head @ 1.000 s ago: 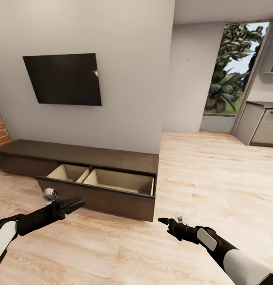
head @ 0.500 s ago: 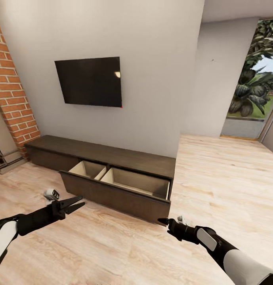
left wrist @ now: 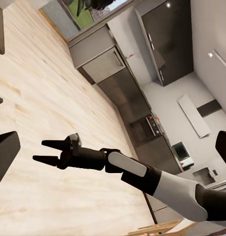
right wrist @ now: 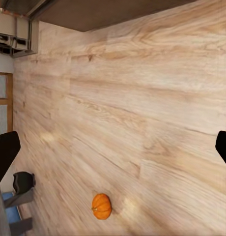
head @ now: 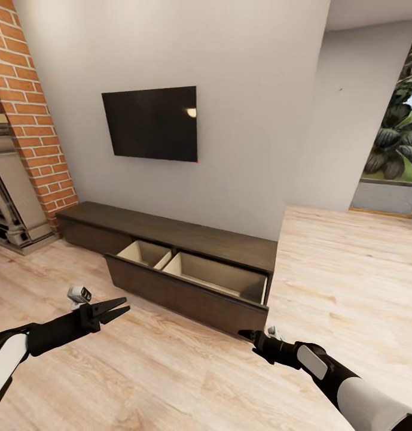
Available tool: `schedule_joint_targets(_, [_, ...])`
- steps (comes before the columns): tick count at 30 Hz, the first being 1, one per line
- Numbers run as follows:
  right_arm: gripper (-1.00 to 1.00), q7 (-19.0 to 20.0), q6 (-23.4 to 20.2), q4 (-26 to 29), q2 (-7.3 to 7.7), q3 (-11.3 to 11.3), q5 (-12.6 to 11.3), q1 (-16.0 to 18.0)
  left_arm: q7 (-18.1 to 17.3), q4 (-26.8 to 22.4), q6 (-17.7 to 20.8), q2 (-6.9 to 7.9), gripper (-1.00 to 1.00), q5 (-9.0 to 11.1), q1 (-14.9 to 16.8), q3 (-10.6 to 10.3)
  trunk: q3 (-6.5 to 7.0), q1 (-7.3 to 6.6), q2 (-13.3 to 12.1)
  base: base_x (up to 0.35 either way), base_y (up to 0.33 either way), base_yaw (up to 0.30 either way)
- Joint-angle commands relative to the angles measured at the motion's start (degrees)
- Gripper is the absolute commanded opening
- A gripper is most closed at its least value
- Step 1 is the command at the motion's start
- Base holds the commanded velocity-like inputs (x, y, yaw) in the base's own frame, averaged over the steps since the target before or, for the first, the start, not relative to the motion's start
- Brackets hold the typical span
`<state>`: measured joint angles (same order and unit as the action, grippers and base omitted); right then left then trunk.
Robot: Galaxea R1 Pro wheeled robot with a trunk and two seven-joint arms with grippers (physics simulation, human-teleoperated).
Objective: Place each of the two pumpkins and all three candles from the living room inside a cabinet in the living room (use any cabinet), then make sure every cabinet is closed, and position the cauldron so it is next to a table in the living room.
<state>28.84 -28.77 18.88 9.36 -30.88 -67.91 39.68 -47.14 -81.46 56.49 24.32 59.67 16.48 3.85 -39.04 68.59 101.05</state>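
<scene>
Currently in transit, nothing held: left gripper (head: pixel 121 309) fingers apart, right gripper (head: pixel 246 334) apart too per left wrist view (left wrist: pixel 46 151). One pumpkin (right wrist: pixel 101 206) lies on the plank floor (head: pixel 170 371), cauldron (right wrist: pixel 23 182) near it. At 12 o'clock the cabinet (head: pixel 188 272) has a drawer open, looking empty. Next: fetch the pumpkin. TV (head: pixel 152 123) above, brick fireplace (head: pixel 26 155) at 10.
</scene>
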Motion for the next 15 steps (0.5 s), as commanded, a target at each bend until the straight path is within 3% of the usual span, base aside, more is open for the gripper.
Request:
schedule_joint_targets(1, [1.00, 0.08, -0.15, 0.01, 0.04, -0.24, -0.29, 0.04, -0.17, -0.01, 0.21, 0.00, 1.00, -0.07, 0.04, 0.03, -0.06, -0.01, 0.03, -0.075, -0.174, 0.011])
schedule_joint_targets(15, [1.00, 0.07, -0.15, 0.01, 0.04, -0.25, -0.29, 0.04, -0.15, -0.01, 0.20, -0.07, 1.00, -0.08, 0.04, -0.07, 0.22, -0.01, 0.03, -0.108, -0.261, 0.196])
